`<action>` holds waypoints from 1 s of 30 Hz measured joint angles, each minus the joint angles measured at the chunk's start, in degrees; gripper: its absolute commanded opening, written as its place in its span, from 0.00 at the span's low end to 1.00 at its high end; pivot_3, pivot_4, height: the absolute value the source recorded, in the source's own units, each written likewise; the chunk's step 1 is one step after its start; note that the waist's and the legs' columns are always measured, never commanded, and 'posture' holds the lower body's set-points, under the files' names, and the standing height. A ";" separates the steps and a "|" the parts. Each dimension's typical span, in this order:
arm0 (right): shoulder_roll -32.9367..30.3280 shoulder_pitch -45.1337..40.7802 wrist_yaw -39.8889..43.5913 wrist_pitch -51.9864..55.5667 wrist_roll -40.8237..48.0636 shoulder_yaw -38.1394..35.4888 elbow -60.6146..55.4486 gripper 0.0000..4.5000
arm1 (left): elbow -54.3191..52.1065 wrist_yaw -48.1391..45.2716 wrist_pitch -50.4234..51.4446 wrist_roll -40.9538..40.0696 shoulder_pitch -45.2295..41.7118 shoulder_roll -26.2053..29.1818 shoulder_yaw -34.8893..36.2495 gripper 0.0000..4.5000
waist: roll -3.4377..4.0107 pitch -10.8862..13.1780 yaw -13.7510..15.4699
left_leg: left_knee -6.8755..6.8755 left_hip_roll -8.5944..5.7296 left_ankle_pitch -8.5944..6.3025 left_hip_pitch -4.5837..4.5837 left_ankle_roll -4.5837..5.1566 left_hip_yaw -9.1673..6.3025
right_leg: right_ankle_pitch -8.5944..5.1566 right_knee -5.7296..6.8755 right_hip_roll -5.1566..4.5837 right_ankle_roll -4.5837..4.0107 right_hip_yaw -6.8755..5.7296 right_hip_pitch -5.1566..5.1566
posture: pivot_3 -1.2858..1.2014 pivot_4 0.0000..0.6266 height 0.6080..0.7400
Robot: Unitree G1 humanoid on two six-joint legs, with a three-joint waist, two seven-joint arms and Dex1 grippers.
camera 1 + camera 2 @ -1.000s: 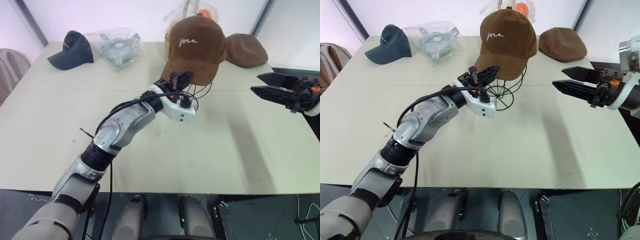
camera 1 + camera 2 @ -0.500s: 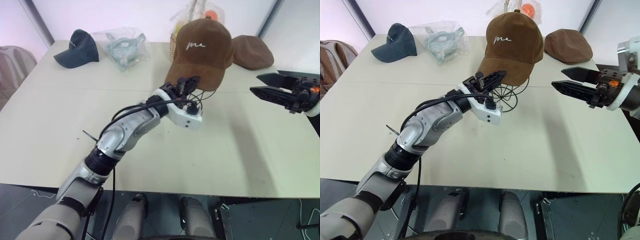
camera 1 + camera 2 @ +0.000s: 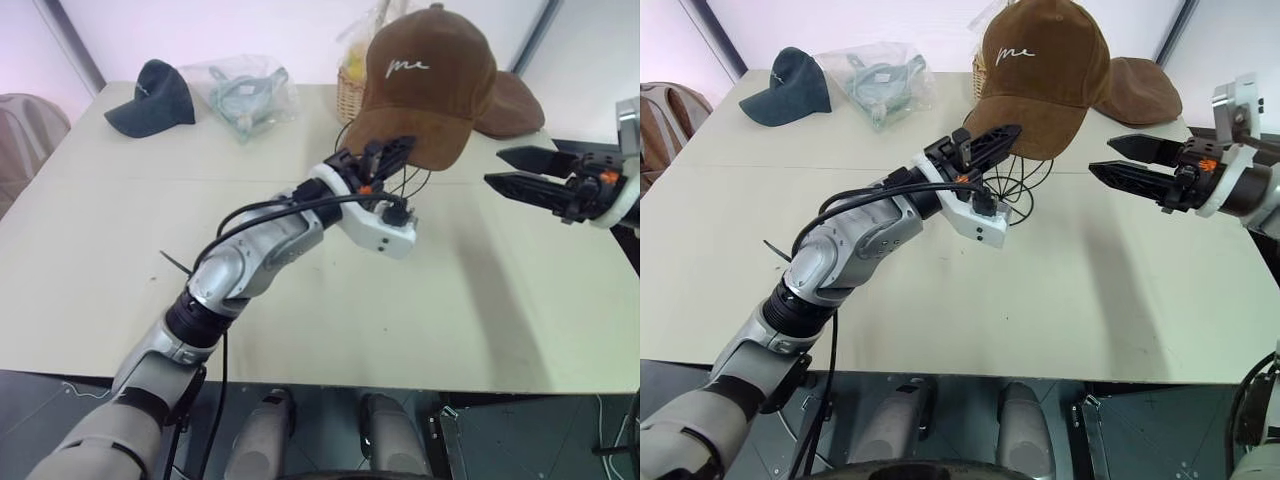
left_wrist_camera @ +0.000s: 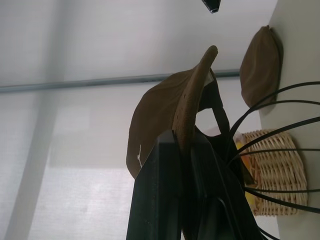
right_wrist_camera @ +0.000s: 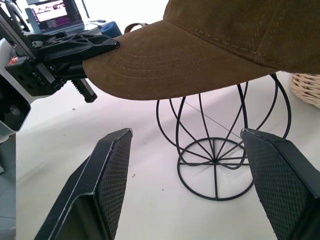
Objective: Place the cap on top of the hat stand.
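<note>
From where I stand, the left gripper (image 3: 992,139) reaches out over the middle of the table (image 3: 940,310), its two black fingers clamped tight on the edge of the brim of the cap (image 3: 430,85). The brown cap, white script on its front, hangs in the air over the hat stand (image 5: 220,145); its crown sits over the top of the black wire globe, though I cannot tell whether it touches the wires. The stand rests on its round wire base, toward the far edge of the table. Off to the right side, the right gripper (image 3: 1130,165) hovers level with its fingers spread apart and nothing between them, pointing toward the cap and stand but apart from both. Further back, a wicker basket (image 3: 352,92) stands behind the stand, with a brown flat cap (image 3: 1145,90) near the far right corner. A clear plastic bag (image 3: 240,90) and a dark grey cap (image 3: 152,98) lie toward the far left corner.
</note>
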 measured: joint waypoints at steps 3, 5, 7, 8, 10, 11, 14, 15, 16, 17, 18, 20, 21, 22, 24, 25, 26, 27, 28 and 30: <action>0.01 -1.25 0.56 -0.50 -0.49 0.99 0.88 0.79 | -2.21 -2.21 0.79 -0.20 0.40 0.63 0.25 0.00 | 0.00 0.00 -0.08 | -0.01 0.00 0.00 0.00 0.00 0.00 | 0.00 -0.01 0.00 0.00 0.00 0.00 | 0.52 0.24 1.00; 0.08 -2.16 0.77 -0.73 -0.93 1.67 1.78 0.79 | -3.90 -3.67 0.86 -0.34 0.57 0.97 0.57 0.00 | 0.00 0.00 -0.04 | -0.02 0.00 0.00 0.00 0.00 0.00 | 0.00 -0.01 0.00 0.00 0.00 0.00 | 0.52 0.24 1.00; 0.32 -3.16 1.14 -1.01 -1.35 2.51 2.54 0.79 | -5.01 -4.71 0.87 -0.36 0.73 1.43 0.73 0.00 | 0.00 0.00 -0.04 | -0.02 0.00 0.00 0.00 0.00 0.00 | 0.00 -0.01 0.00 0.00 0.00 0.00 | 0.52 0.24 1.00; 0.39 -3.51 1.35 -1.08 -1.60 3.09 2.73 0.79 | -5.46 -5.41 0.89 -0.36 0.90 1.55 0.74 0.00 | 0.00 0.00 -0.07 | -0.02 0.00 0.00 0.00 0.00 0.00 | 0.00 -0.01 0.00 -0.01 0.00 0.00 | 0.52 0.24 1.00; 0.92 -4.20 1.77 -1.10 -1.77 3.76 3.25 0.79 | -6.00 -6.47 1.02 -0.27 1.32 1.87 0.74 0.00 | 0.00 0.00 -0.13 | -0.01 0.01 0.00 0.00 0.00 0.00 | 0.00 -0.01 0.00 -0.01 0.00 0.00 | 0.52 0.24 1.00; 1.18 -4.59 1.83 -1.10 -1.97 4.03 3.54 0.79 | -6.21 -7.20 1.20 -0.15 1.55 2.08 0.76 0.00 | 0.01 0.00 -0.14 | -0.02 0.00 0.00 0.00 0.00 0.00 | 0.00 0.00 0.00 -0.01 0.00 0.00 | 0.52 0.24 1.00; 1.33 -5.76 2.14 -1.10 -2.27 4.51 4.51 0.79 | -6.73 -9.99 2.48 0.93 3.30 3.46 1.22 0.00 | 0.02 0.00 -0.25 | -0.02 0.01 0.00 0.01 0.00 0.00 | 0.00 0.00 0.01 -0.01 0.00 0.00 | 0.52 0.24 1.00; 1.34 -6.00 2.27 -1.10 -2.44 4.61 4.64 0.79 | -6.74 -10.72 3.04 0.99 3.81 3.88 1.27 0.00 | 0.02 0.00 -0.25 | -0.02 0.01 0.00 0.01 0.00 0.00 | 0.00 0.00 0.01 -0.01 0.00 -0.01 | 0.52 0.24 1.00; 1.39 -6.29 2.42 -1.10 -2.63 4.88 4.88 0.79 | -6.83 -11.61 3.56 1.01 4.58 4.15 1.39 0.00 | 0.02 0.00 -0.27 | -0.02 0.01 0.00 0.01 0.00 0.00 | 0.00 0.00 0.01 -0.01 0.00 -0.01 | 0.52 0.24 1.00; 1.49 -6.55 2.50 -1.10 -2.72 5.15 5.14 0.79 | -6.98 -12.22 3.80 0.96 5.22 4.08 1.43 0.00 | 0.02 0.00 -0.26 | -0.02 0.01 0.00 0.00 0.00 0.00 | 0.00 -0.01 0.01 -0.02 0.00 0.00 | 0.52 0.24 1.00; 1.77 -6.89 2.57 -1.10 -2.76 5.36 5.41 0.79 | -7.34 -12.72 3.87 0.93 5.67 4.04 1.43 0.00 | 0.02 0.00 -0.26 | -0.02 0.01 0.00 0.00 0.00 0.00 | 0.00 -0.02 0.00 -0.02 0.00 0.00 | 0.52 0.24 1.00; 2.17 -7.06 2.81 -1.12 -2.88 5.63 5.70 0.79 | -8.17 -12.97 3.87 0.77 6.11 3.78 1.42 0.00 | 0.02 0.00 -0.24 | -0.02 0.01 0.00 0.00 0.00 0.00 | 0.00 -0.02 0.00 -0.02 0.00 0.00 | 0.52 0.24 1.00; 2.25 -7.07 2.89 -1.13 -3.02 5.71 5.81 0.79 | -8.23 -12.97 3.86 0.76 6.14 3.53 1.42 0.00 | 0.02 0.00 -0.24 | -0.02 0.01 0.00 0.00 0.00 0.00 | 0.00 -0.01 0.00 -0.02 0.00 -0.01 | 0.52 0.24 1.00; 2.30 -7.09 2.92 -1.14 -3.25 5.81 6.02 0.79 | -8.23 -12.97 3.82 0.74 6.14 3.23 1.42 0.00 | 0.02 0.00 -0.22 | -0.02 0.01 0.00 0.00 0.00 0.00 | 0.00 -0.01 0.01 -0.02 0.00 -0.01 | 0.52 0.24 1.00; 2.31 -7.10 2.96 -1.18 -3.51 5.82 6.15 0.79 | -8.22 -12.97 3.76 0.76 6.14 2.83 1.41 0.00 | 0.02 0.00 -0.24 | -0.02 0.01 0.00 0.00 0.00 0.00 | 0.00 -0.01 0.00 -0.02 0.00 -0.01 | 0.52 0.24 1.00; 2.31 -7.12 2.98 -1.21 -3.67 5.82 6.16 0.79 | -8.22 -12.99 3.64 0.77 6.13 2.78 1.39 0.00 | 0.02 0.00 -0.25 | -0.02 0.01 0.00 0.00 0.00 0.00 | 0.00 -0.01 0.00 -0.02 0.00 -0.01 | 0.52 0.24 1.00; 2.31 -7.12 3.00 -1.21 -3.72 5.82 6.17 0.79 | -8.22 -13.08 3.41 0.75 6.12 2.77 1.36 0.00 | 0.02 0.00 -0.25 | -0.02 0.01 0.00 0.00 0.00 0.00 | 0.00 -0.01 0.01 -0.02 0.00 -0.01 | 0.52 0.24 1.00; 2.30 -7.13 3.02 -1.21 -3.74 5.82 6.17 0.79 | -8.22 -13.27 3.22 0.74 6.07 2.78 1.31 0.00 | 0.02 0.00 -0.24 | -0.02 0.01 0.00 0.00 0.00 0.00 | 0.00 -0.01 0.01 -0.02 0.00 -0.01 | 0.52 0.24 1.00; 2.30 -7.13 3.04 -1.21 -3.74 5.81 6.17 0.79 | -8.22 -13.49 3.01 0.71 5.95 2.79 1.26 0.00 | 0.02 0.00 -0.22 | -0.02 0.01 0.00 0.00 0.00 0.00 | 0.00 -0.01 0.01 -0.02 0.00 0.00 | 0.52 0.24 1.00; 2.30 -7.13 3.05 -1.20 -3.73 5.79 6.17 0.79 | -8.22 -13.99 2.24 0.58 5.43 2.86 1.23 0.00 | 0.02 0.00 -0.20 | -0.02 0.01 0.00 0.00 0.00 0.00 | 0.00 -0.01 0.00 -0.02 0.00 0.00 | 0.52 0.24 1.00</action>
